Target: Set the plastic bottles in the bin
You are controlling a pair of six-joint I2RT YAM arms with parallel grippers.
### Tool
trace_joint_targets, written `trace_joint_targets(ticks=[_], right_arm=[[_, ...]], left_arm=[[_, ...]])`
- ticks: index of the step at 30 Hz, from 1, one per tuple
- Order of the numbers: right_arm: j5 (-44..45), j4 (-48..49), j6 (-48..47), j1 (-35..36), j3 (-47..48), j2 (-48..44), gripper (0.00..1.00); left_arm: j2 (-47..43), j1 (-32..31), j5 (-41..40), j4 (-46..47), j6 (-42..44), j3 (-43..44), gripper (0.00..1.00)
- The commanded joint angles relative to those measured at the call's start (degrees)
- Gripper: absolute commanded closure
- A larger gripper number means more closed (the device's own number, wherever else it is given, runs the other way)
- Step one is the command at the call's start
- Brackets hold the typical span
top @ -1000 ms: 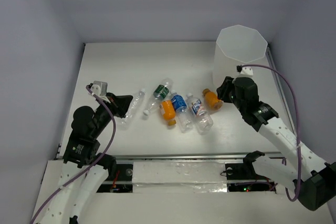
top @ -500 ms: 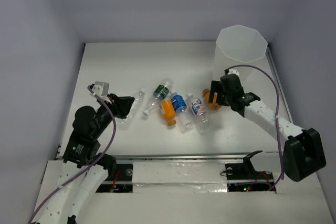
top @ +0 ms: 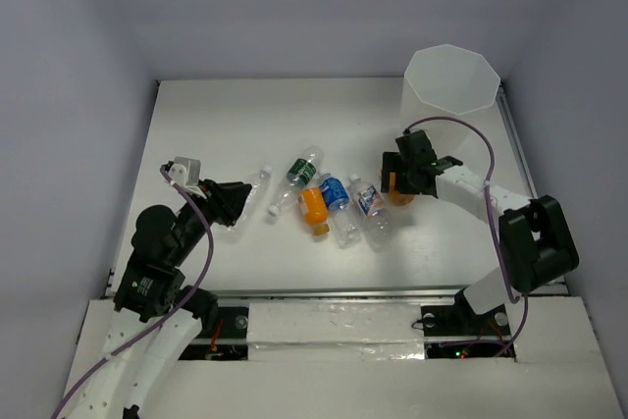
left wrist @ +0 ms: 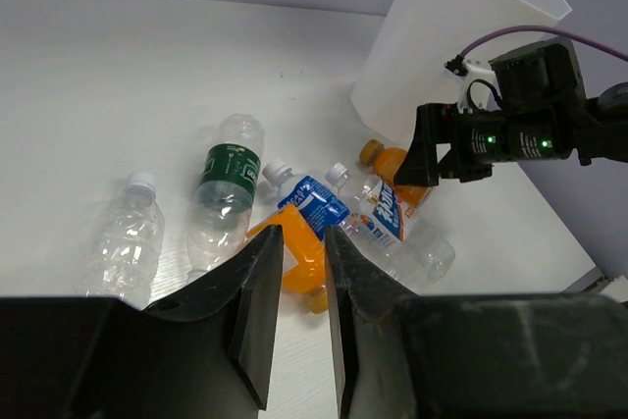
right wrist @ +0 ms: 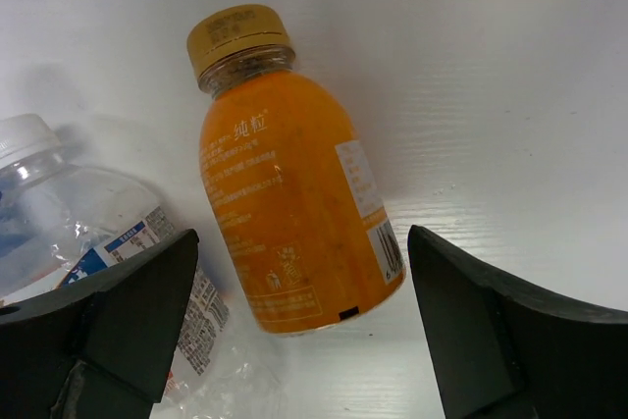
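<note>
Nearest the arms' bases, the left jaws stand only slightly parted and hold nothing. They point across the white desk [top: 226, 115] at the scattered plastic bottles. Just ahead of them lies a crumpled clear bottle with a white cap and no label [left wrist: 126, 242], and beside it a clear bottle with a dark green label [left wrist: 226, 183]. Past these, in a tight cluster, lie a squat orange bottle [top: 314, 205], a clear bottle with a blue label [left wrist: 312, 201] and a clear bottle with a white label printed in blue [left wrist: 388, 225]. Their print is too small to read.

Farther right, the right jaws are spread wide on either side of an orange juice bottle with a gold cap [right wrist: 280, 183]. It lies on its side on the desk, just beside the white-labelled bottle, and neither jaw touches it. Its label carries white Chinese characters over fine print, with a barcode near the base. At the far right stands the tall translucent white bin with an octagonal rim [top: 442, 125], near this bottle. What it holds cannot be judged from these views.

The step in hand appears to be the right arm's pick of the juice bottle. The next move likely calls for lowering and closing squarely across the round body so it does not roll. The bottle would then need lifting above the tall rim before release.
</note>
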Motion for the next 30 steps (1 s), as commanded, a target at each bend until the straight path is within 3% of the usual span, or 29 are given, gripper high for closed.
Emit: trace_joint_targets(ticks=[1, 4, 14, 25, 28, 30], right_arm=[[-0.58, -1.22, -2.18, -0.33, 3.52, 1.3, 0.07], [-0.4, -2.11, -2.71, -0.33, 4.32, 2.27, 0.1], [-1.11, -1.23, -2.36, -0.33, 3.09, 1.67, 0.44], [4.78, -4.73, 0.81, 5.11, 3.61, -21.26, 0.45], [-0.11, -5.45, 0.19, 6.26, 6.69, -26.89, 0.46], [-9.42, -3.79, -0.16, 6.26, 9.06, -30.32, 0.46]], left_arm=[[-0.75, -0.19, -0.78, 1.05, 0.32, 1.4, 0.79], [-0.84, -0.19, -0.7, 1.14, 0.41, 1.31, 0.79], [-0.57, -0.19, -1.22, 1.23, 0.41, 1.31, 0.78], [1.18, -0.19, -2.19, 1.4, 0.06, 1.22, 0.72], [2.68, 0.43, -2.45, 1.23, -0.03, 1.22, 0.67], [4.08, 0.43, -3.42, 0.96, -0.29, 1.31, 0.64]])
